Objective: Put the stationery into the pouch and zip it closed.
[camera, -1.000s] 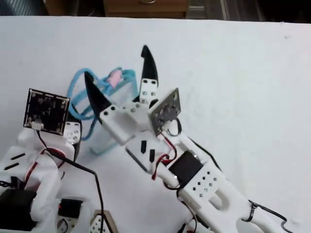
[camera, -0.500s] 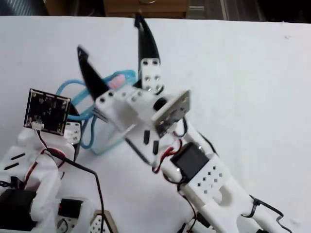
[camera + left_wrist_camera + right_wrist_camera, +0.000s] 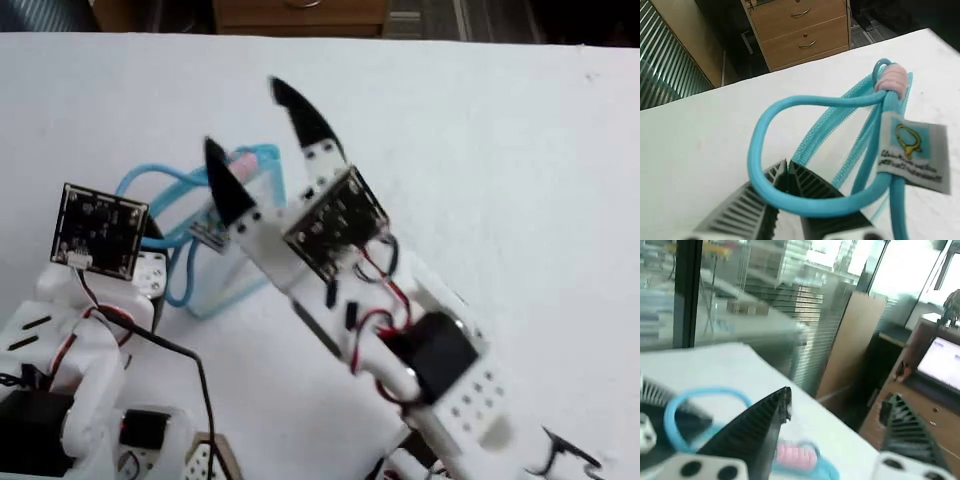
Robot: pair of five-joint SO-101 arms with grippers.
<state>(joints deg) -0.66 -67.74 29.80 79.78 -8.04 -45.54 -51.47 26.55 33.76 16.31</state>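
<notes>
You get a brightly, evenly lit white table (image 3: 520,140) with only faint, soft shadows on it, while daylight glares in through the windows (image 3: 850,255) behind in the right wrist view.

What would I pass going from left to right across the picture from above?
The camera board on the left arm → the pouch's blue loop → the right tool, open → the black motor on the right arm.
</notes>
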